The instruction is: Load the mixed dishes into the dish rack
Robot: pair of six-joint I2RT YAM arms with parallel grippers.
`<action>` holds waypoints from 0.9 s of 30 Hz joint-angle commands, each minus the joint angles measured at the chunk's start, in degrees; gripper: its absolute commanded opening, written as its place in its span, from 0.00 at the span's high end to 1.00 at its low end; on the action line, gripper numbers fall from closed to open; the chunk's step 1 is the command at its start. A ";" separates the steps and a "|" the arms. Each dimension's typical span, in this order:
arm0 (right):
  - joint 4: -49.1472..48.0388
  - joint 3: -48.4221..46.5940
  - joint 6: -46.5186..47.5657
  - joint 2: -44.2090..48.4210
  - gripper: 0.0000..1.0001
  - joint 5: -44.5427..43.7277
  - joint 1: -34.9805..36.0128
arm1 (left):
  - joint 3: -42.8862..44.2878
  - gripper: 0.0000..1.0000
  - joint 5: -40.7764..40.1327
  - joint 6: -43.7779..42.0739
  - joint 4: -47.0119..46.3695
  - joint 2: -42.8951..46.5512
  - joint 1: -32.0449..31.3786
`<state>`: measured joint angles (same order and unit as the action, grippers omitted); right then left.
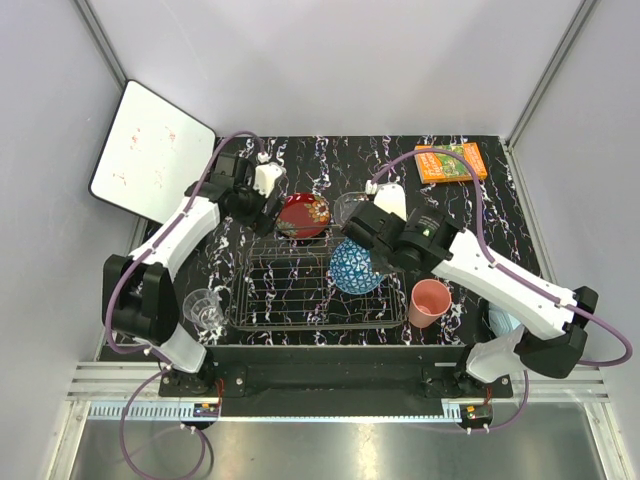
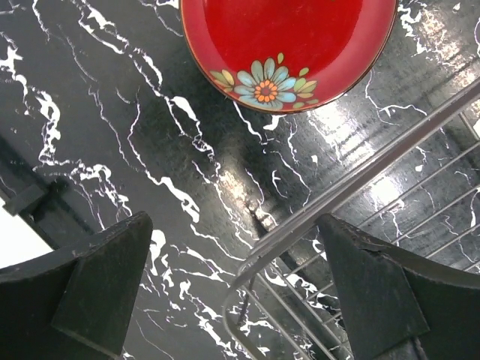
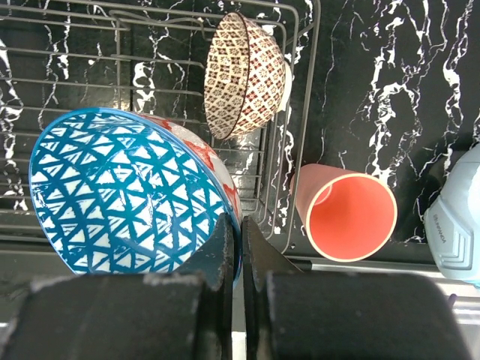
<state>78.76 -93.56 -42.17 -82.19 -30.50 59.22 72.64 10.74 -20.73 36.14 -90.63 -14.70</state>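
Observation:
My right gripper (image 1: 368, 245) is shut on the rim of the blue patterned bowl (image 1: 355, 266) and holds it tilted over the right part of the dish rack (image 1: 300, 300). In the right wrist view the gripper (image 3: 240, 225) pinches the bowl (image 3: 127, 187). The beige-brown patterned bowl (image 3: 244, 75) stands on edge in the rack (image 3: 303, 112). The salmon-pink cup (image 1: 430, 302) lies right of the rack. My left gripper (image 1: 268, 205) is open and empty above the rack's far left corner (image 2: 360, 180), close to the red dish (image 1: 303, 215). A clear glass bowl (image 1: 350, 207) and a clear glass cup (image 1: 203, 308) stand outside the rack.
An orange book (image 1: 450, 161) lies at the back right. Blue headphones (image 1: 505, 322) sit at the right by the cup, and also show in the right wrist view (image 3: 454, 217). A white board (image 1: 150, 150) leans at the back left. Grey walls close in the table.

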 commanded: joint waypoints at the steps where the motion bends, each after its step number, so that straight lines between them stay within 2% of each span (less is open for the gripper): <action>1: 13.96 -0.66 -1.68 3.00 1.00 1.32 -0.16 | 1.11 0.01 -1.07 -2.91 -2.30 -0.60 -0.77; 5: 13.96 -0.57 -1.33 2.74 1.00 1.32 -0.33 | -0.39 0.01 -1.25 -2.83 -2.30 -1.04 -1.47; 11: 14.05 -0.48 -0.98 2.48 1.00 0.44 -0.68 | -1.36 0.09 2.43 -3.35 0.06 0.79 -1.47; 15: 14.05 -0.13 -0.63 2.30 1.00 0.09 -0.69 | -2.41 0.06 7.35 -3.79 2.88 5.72 -1.47; 19: 13.88 -0.48 -0.80 2.56 1.00 -0.35 -0.77 | -3.73 0.04 8.24 -4.31 3.85 8.27 -2.09; 27: 14.05 -0.84 -1.33 2.83 1.00 0.00 -0.77 | -3.12 0.05 4.21 -3.35 1.83 1.16 -2.61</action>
<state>78.76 -93.49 -42.33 -81.38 -29.30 58.74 68.93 16.16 -24.12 40.49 -85.73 -17.06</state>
